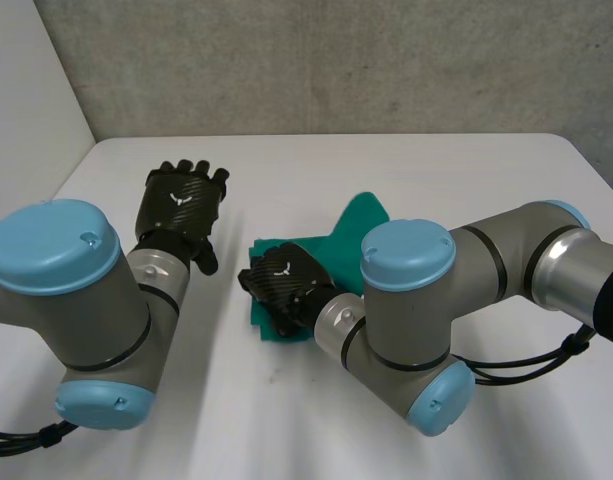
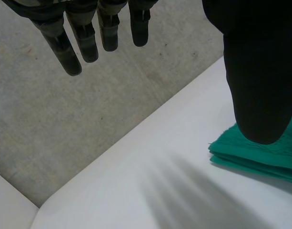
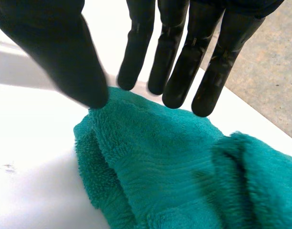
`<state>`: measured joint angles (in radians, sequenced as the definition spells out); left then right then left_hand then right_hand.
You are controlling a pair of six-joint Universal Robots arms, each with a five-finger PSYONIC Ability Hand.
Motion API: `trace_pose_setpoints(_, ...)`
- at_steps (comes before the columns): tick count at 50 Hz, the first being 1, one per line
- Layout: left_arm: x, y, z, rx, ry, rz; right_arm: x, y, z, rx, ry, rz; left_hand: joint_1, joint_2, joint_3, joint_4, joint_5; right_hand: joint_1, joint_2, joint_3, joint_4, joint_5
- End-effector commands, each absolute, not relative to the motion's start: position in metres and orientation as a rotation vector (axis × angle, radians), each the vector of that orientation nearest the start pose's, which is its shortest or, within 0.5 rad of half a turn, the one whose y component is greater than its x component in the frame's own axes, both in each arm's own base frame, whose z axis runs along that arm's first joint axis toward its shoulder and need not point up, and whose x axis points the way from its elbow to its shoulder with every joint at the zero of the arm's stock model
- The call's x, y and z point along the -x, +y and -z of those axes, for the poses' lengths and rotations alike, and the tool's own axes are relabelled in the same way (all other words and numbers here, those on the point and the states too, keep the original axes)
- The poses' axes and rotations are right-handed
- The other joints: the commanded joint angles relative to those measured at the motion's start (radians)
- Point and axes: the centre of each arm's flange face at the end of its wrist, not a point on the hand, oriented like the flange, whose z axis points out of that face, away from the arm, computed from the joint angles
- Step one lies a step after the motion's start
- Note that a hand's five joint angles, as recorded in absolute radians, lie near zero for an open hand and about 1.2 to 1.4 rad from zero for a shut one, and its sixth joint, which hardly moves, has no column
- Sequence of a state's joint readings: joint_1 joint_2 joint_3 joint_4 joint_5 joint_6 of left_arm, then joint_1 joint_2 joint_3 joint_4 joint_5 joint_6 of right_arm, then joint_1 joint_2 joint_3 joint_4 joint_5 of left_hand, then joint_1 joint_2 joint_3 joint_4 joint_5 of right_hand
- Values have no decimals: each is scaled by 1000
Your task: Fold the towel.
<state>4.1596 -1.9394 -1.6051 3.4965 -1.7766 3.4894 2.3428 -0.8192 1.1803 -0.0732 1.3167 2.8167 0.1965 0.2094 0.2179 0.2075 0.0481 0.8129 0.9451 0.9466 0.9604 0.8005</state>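
On the table's (image 1: 436, 180) middle, in the head view, the towel (image 1: 331, 248) is lying partly under the right hand (image 1: 283, 285), with the left hand (image 1: 181, 205) hovering apart. In the left wrist view, its straight fingers (image 2: 84, 43) are holding nothing beside the towel's layered edge. In the right wrist view, straight fingers (image 3: 184, 47) are hanging over a folded corner.
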Motion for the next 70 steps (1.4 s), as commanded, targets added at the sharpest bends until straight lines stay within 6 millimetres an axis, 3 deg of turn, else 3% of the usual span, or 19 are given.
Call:
trace_pose_setpoints(1,297,-262,-212,-759,2122,2220,-395,-219,-170,1130,1859,1640,5,-8,-16,-6,-21,-207,-339,-341,-355,-369)
trace_pose_setpoints(7,320,-264,-217,-729,2162,2325,-353,-254,-206,844,1990,1776,23,10,1,12,-3,-378,-511,-512,-526,-541)
trace_pose_setpoints(9,324,-264,-218,-729,2168,2337,-347,-258,-209,811,2008,1794,23,10,1,12,-3,-387,-520,-521,-535,-549)
trace_pose_setpoints(10,328,-262,-217,-738,2176,2346,-328,-273,-211,716,2087,1839,23,10,1,12,-3,-387,-520,-521,-535,-549)
trace_pose_setpoints(12,335,-259,-216,-754,2184,2359,-316,-283,-208,656,2147,1854,26,13,4,15,0,-382,-514,-515,-529,-544)
trace_pose_setpoints(26,332,-246,-202,-799,2235,2292,-275,-285,-151,710,2439,1613,23,10,1,12,-3,-220,-352,-354,-368,-382)
trace_pose_setpoints(39,329,-247,-192,-807,2258,2252,-247,-309,-123,743,2515,1686,23,10,1,12,-3,0,-132,-134,-147,-162)
trace_pose_setpoints(42,328,-245,-190,-815,2266,2241,-245,-310,-111,760,2548,1662,23,10,1,12,-3,284,151,150,136,122)
trace_pose_setpoints(43,327,-244,-190,-816,2267,2239,-244,-311,-110,751,2556,1671,23,10,1,12,-3,567,435,433,419,405)
trace_pose_setpoints(46,326,-244,-191,-809,2264,2241,-242,-317,-114,724,2552,1745,20,7,-1,9,-6,583,451,450,436,421)
trace_pose_setpoints(53,323,-243,-200,-791,2249,2266,-257,-333,-146,908,2430,1974,17,4,-4,6,-9,583,451,450,436,421)
trace_pose_setpoints(54,323,-243,-200,-791,2249,2266,-271,-330,-156,1011,2367,2024,17,4,-4,6,-9,583,451,450,436,421)
trace_pose_setpoints(56,321,-242,-202,-786,2251,2263,-331,-288,-169,1314,2098,2048,11,-2,-10,0,-15,583,451,450,436,421)
trace_pose_setpoints(58,320,-242,-203,-783,2250,2264,-357,-264,-176,1435,1951,2053,11,-2,-10,0,-15,583,451,450,436,421)
trace_pose_setpoints(60,317,-244,-203,-773,2249,2261,-377,-241,-172,1553,1831,2029,8,-5,-13,-3,-18,583,451,450,436,421)
trace_pose_setpoints(61,315,-245,-204,-762,2246,2260,-378,-241,-172,1553,1830,2029,8,-5,-13,-3,-18,583,451,450,436,421)
trace_pose_setpoints(62,312,-247,-204,-749,2246,2254,-397,-211,-148,1728,1707,1935,5,-8,-16,-6,-21,583,451,450,436,421)
trace_pose_setpoints(68,305,-255,-205,-711,2238,2248,-401,-186,-123,1857,1676,1808,2,-11,-19,-9,-24,583,451,450,436,421)
trace_pose_setpoints(70,305,-256,-206,-708,2233,2255,-396,-188,-120,1855,1717,1774,2,-11,-19,-9,-24,217,84,83,69,54)
